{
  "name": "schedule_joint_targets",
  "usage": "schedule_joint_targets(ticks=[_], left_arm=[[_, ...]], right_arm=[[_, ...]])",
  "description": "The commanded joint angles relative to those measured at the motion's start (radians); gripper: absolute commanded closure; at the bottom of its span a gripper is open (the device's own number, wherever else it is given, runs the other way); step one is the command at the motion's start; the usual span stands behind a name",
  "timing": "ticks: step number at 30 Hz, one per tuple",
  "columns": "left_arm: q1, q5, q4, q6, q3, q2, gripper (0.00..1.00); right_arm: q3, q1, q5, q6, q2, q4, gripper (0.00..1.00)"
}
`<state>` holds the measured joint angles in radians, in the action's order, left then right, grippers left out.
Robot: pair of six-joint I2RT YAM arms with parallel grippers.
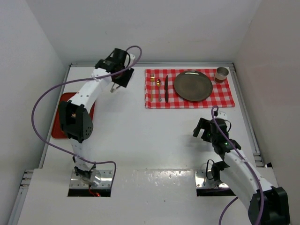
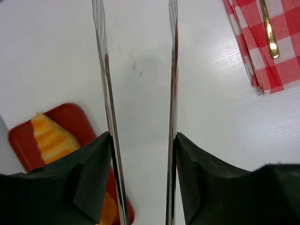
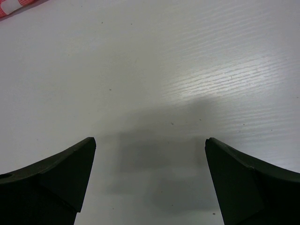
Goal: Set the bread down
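Toward the counter's [image 1: 140, 136] far-left corner, top view: the left end effector [image 1: 116, 83] hangs apart from the red plastic tray [image 1: 56, 124] (left edge, half hidden by the arm). Left wrist: it clenches silver metal tongs [image 2: 107, 93], nothing between them; the golden-orange ridged croissant [image 2: 49, 136] lies on that tray, and a slack pinch could drop it. Right wrist: the right end effector [image 3: 150, 140] gapes, empty.

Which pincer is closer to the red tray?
Left. The left pincer, gripping tongs, sits past the far-right corner of the red tray. The right pincer is open, far across the table on the right side.
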<state>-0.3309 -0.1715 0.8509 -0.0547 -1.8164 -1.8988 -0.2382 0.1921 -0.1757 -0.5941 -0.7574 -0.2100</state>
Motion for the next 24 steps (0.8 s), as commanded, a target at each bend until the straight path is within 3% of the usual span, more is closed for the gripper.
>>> schedule_joint_targets(ticks=[1,8,12,15,24], left_arm=[[0.032,0.023,0.21,-0.079,-0.075,0.021,0.41],[0.203,0.049,0.257,-0.063,-0.107,0.092,0.42],[0.435,0.183,0.266,-0.077,-0.026,0.194,0.42],[0.536,0.208,0.266,-0.103,0.012,0.237,0.42],[0.636,0.228,0.172,-0.116,0.169,0.314,0.41]], right_arm=[[-0.032,0.0,-0.016,0.02,0.001,0.061,0.0],[-0.059,-0.003,0.051,0.06,-0.095,0.153,0.0],[-0.099,-0.002,0.116,0.066,-0.195,0.19,0.0],[-0.116,0.0,0.16,0.068,-0.247,0.205,0.0],[-0.139,-0.005,0.2,0.106,-0.315,0.242,0.0]])
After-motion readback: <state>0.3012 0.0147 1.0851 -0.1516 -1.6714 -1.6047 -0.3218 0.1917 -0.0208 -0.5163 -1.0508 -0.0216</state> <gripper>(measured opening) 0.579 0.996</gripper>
